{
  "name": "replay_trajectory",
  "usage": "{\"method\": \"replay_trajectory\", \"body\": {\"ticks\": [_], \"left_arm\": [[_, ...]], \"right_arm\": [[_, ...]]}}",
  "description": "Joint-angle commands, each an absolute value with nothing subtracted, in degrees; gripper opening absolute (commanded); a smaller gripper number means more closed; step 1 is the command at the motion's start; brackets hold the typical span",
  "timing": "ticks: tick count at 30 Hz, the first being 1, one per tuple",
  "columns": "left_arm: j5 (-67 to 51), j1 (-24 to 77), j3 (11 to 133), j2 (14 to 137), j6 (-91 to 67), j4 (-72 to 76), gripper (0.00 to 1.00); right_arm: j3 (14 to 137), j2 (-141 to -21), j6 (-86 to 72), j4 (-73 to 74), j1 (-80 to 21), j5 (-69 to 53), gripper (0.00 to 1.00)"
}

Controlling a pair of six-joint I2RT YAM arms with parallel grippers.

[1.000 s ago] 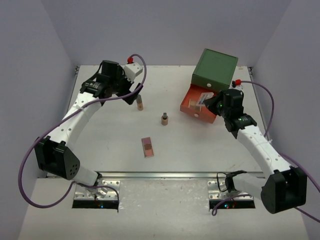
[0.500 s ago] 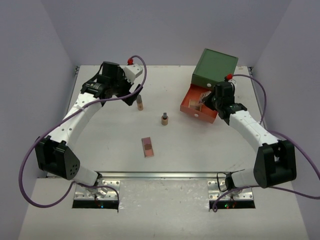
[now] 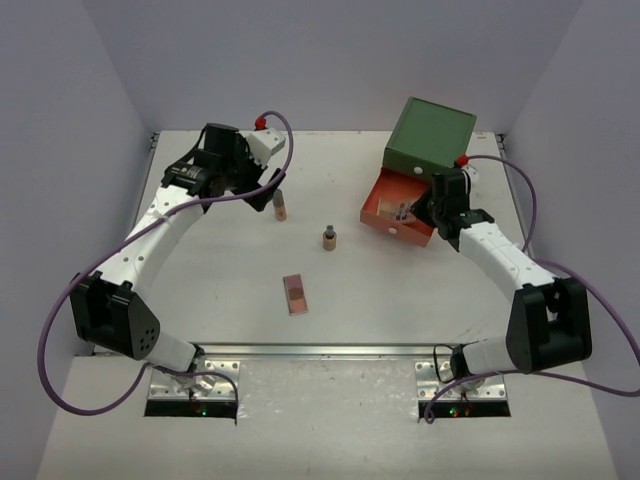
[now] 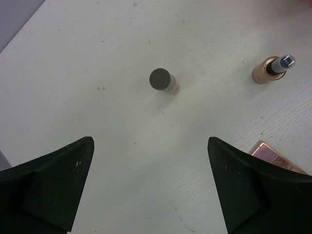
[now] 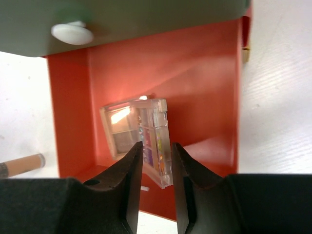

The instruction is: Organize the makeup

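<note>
The right end effector [image 5: 156,145] sits inside the orange drawer [image 5: 204,73], its fingers slightly open and letting go of the clear multicolour palette [image 5: 131,124], which leans tilted. Drawer walls stand close on both sides of it. Just ahead and above, the green box [image 5: 146,19] with its white knob [image 5: 72,33] overhangs. To its left a tan cylinder [image 5: 22,165] is cut off by the frame edge, and I cannot tell which item it is.

The left end effector [image 4: 150,146] hovers spread wide over the table [image 4: 97,58]. The tan tube [image 4: 161,79] stands upright ahead of it, apart from both fingers, with bare table all round. The small bottle [image 4: 272,69] stands ahead to the right. The pink-brown palette [image 4: 273,155] is half hidden behind the right finger.
</note>
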State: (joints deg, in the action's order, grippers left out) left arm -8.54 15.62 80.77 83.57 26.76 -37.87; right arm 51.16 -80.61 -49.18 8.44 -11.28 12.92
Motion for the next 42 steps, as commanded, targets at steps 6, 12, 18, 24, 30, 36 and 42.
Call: {"method": "replay_trajectory", "body": {"ticks": [6, 12, 18, 24, 30, 36, 42], "left_arm": [[-9.0, 15.4, 81.3, 82.1, 27.2, -36.8, 1.0], [-7.8, 15.4, 81.3, 82.2, 26.8, -36.0, 1.0], [0.6, 15.2, 81.2, 84.1, 20.9, -30.4, 1.0], [10.9, 13.1, 80.6, 84.3, 15.6, -26.1, 1.0], [15.0, 10.2, 80.9, 84.3, 13.5, -23.9, 1.0], [15.0, 10.0, 78.6, 83.1, 14.7, -23.2, 1.0], [14.8, 10.0, 76.4, 82.4, 15.4, -22.9, 1.0]], "right_arm": [[52.4, -75.2, -44.0, 11.5, -10.2, 19.7, 0.37], [60.7, -71.6, -29.6, 12.4, -12.3, 9.5, 0.53], [69.4, -74.4, -24.8, 22.7, -33.7, 17.0, 0.87], [71.8, -84.1, -33.1, 29.3, -51.2, 18.5, 0.99], [82.4, -101.0, -32.5, 34.6, -59.4, 13.0, 0.99], [90.1, -114.2, -32.3, 38.6, -60.9, 6.3, 0.99], [91.1, -120.7, -32.1, 38.4, -60.8, 2.9, 0.99]]}}
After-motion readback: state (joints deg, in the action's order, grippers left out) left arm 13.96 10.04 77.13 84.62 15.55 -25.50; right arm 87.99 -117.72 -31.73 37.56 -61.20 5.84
